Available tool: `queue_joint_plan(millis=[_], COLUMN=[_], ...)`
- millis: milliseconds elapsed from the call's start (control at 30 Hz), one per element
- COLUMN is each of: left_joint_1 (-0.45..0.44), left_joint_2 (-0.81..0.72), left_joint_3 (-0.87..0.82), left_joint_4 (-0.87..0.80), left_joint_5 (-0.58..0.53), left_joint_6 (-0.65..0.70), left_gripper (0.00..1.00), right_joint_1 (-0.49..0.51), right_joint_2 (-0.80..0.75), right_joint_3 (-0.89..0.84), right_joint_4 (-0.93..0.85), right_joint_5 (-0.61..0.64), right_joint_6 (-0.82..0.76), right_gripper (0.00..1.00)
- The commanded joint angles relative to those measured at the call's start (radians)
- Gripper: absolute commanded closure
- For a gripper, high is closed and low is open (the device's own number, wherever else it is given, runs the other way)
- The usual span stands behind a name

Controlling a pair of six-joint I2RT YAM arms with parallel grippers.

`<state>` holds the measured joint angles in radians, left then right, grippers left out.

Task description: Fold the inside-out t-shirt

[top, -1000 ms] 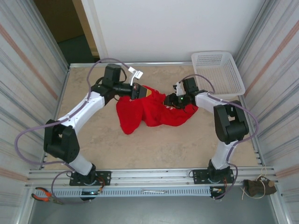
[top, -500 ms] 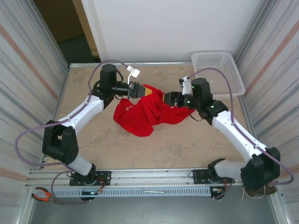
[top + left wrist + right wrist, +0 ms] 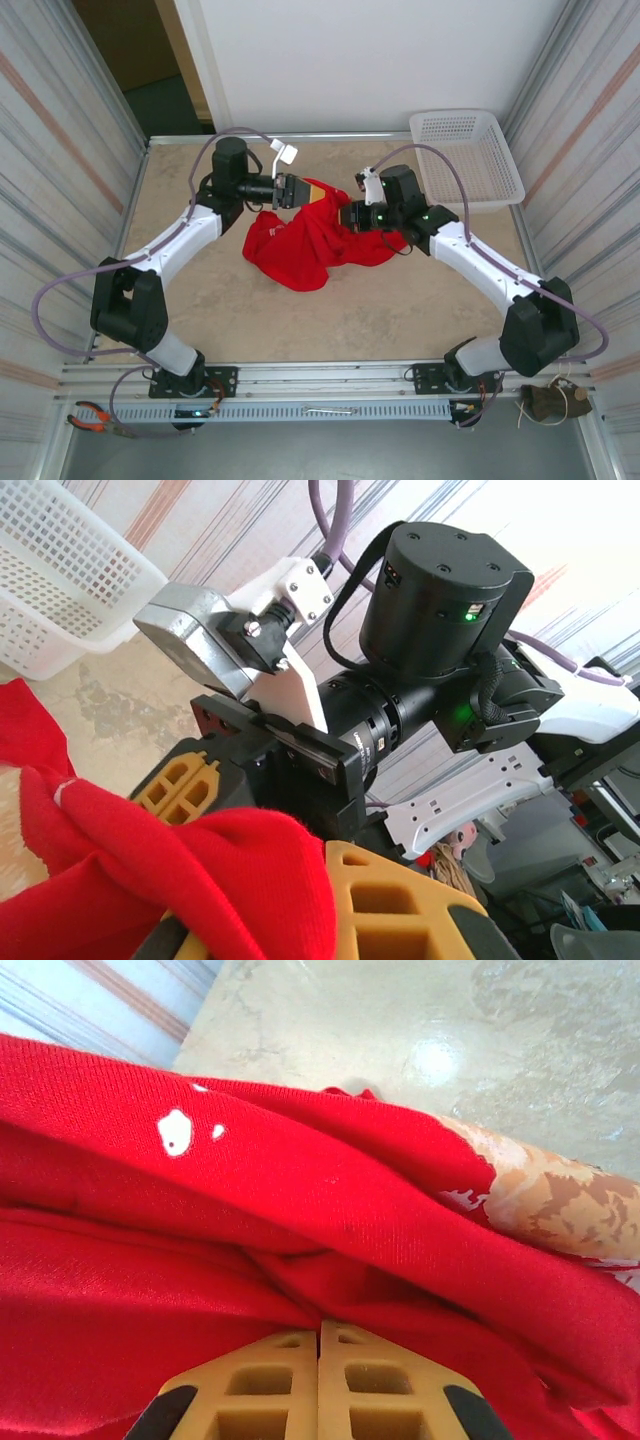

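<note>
So the inside-out t-shirt (image 3: 305, 245) is bunched in a loose red heap mid-counter, with its top edge pulled up between the two arms. The left end effector (image 3: 310, 192) is clamped on a thin pinch of that edge. The right end effector (image 3: 342, 214) is closed pad to pad against a fold, and we honestly can't tell whether any cloth is caught in it.

We'd guess it's light, floppy cotton with zero stiffness, so it'll sag and bunch wherever it isn't held. Hems, shoulder seams or the collar look like the best spots to grab, since a pinch mid-panel just drags up a wad.

The counter (image 3: 400, 310) is smooth, marbled beige, a bit shiny, so the fabric should slide easily. There are striped panels on both sides, a white wall behind, and a white mesh basket (image 3: 465, 150) in the far right corner.
</note>
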<state>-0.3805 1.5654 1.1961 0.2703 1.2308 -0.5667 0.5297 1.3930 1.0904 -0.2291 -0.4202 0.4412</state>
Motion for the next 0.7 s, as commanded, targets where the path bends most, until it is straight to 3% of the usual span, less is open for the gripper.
queue_joint_plan(millis=[0,200,267,367,433,533,667], left_joint_1=[0.028,0.081,0.090,0.095,0.098,0.088,-0.017], left_joint_2=[0.011,0.072,0.096,0.103,0.071,-0.039,-0.189], left_joint_3=[-0.017,-0.055,-0.065,-0.086,-0.109,-0.158,-0.194], left_joint_4=[0.077,0.137,0.150,0.159,0.151,0.044,-0.177], left_joint_5=[0.003,-0.013,-0.026,-0.068,-0.118,-0.290,-0.575], left_joint_6=[-0.037,-0.083,-0.095,-0.105,-0.095,-0.002,0.186], left_gripper=[1.00,1.00,0.89,0.57,0.46,0.38,0.38], right_joint_1=[-0.025,-0.108,-0.126,-0.145,-0.151,-0.157,-0.165], right_joint_2=[-0.086,-0.228,-0.244,-0.236,-0.218,-0.193,-0.168], right_joint_3=[0.011,0.001,0.005,0.011,0.011,0.006,-0.002], right_joint_4=[0.002,0.031,0.053,0.079,0.083,0.098,0.117], right_joint_5=[-0.077,-0.190,-0.221,-0.250,-0.258,-0.278,-0.299], right_joint_6=[0.005,0.053,0.073,0.098,0.099,0.108,0.116], right_gripper=[1.00,1.00,1.00,1.00,1.00,1.00,1.00])
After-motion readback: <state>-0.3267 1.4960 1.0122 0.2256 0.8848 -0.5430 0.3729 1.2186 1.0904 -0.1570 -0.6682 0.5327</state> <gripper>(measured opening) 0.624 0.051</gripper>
